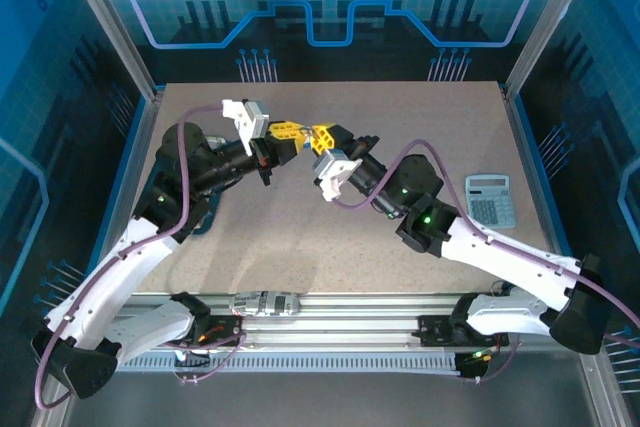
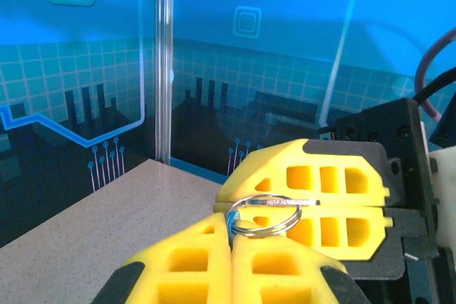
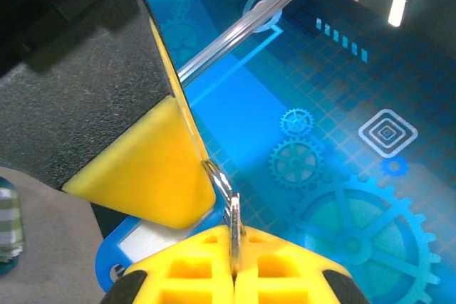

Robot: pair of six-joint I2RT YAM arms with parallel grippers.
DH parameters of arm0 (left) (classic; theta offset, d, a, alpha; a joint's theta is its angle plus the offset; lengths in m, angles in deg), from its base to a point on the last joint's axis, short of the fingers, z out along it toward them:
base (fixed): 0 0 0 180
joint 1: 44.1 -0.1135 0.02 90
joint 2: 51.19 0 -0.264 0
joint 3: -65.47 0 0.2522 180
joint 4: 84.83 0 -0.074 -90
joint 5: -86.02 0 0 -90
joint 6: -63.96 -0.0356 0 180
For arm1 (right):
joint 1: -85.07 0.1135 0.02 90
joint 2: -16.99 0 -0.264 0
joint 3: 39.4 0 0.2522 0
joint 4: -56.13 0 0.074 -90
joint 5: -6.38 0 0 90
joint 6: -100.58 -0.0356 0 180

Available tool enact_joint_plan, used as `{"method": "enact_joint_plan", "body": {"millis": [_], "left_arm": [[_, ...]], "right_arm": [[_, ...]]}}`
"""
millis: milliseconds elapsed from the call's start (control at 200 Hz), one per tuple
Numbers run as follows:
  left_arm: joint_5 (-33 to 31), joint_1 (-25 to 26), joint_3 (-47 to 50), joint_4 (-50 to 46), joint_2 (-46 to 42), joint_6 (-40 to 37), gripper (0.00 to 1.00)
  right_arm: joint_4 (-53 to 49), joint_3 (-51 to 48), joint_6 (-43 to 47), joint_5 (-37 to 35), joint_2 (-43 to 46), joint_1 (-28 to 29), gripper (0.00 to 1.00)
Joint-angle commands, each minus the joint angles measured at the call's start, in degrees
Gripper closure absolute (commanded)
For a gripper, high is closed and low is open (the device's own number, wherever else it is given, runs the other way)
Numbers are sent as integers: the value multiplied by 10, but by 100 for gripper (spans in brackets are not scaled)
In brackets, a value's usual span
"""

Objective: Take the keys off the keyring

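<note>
Up above the bench (image 1: 300, 237), both arms meet tip to tip. Closed tight, the left fingers (image 2: 189, 265) clamp the blue key (image 3: 128, 253) tag, while the right fingers (image 3: 285, 279) pinch a silver key on the keyring joined to it.

Beige table (image 1: 300, 237) (calculator (image 1: 491, 199) at right)

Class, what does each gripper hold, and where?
Right gripper pinches a thin grey metal key on the keyring; left gripper appears to pinch the blue key tag by its ring end.
</note>
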Motion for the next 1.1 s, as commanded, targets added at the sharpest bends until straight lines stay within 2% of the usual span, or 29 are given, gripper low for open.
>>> {"method": "enact_joint_plan", "body": {"millis": [0, 280, 340, 475, 625, 756, 931, 1096], "left_arm": [[18, 11, 9, 25, -1, 25, 100], [22, -3, -5, 9, 4, 26, 100], [24, -3, -7, 9, 6, 32, 100], [41, -3, -11, 20, 10, 47, 100], [52, -3, -2, 35, 5, 54, 100], [59, -4, 5, 45, 1, 58, 100], [66, -5, 13, 64, 1, 66, 100], [71, -12, 10, 76, 4, 92, 100]], "right_arm": [[-95, 29, -94, 99, 7, -12, 100], [-134, 27, -97, 108, 36, -12, 100], [-112, 16, -69, 79, 34, -1, 100], [-93, 5, -63, 90, 35, 0, 100], [-102, 27, -158, 107, 38, -28, 100], [-120, 47, -186, 88, 30, -35, 100], [-100, 41, -233, 107, 24, -44, 100], [-25, -10, -147, 109, 20, -28, 100]]}}
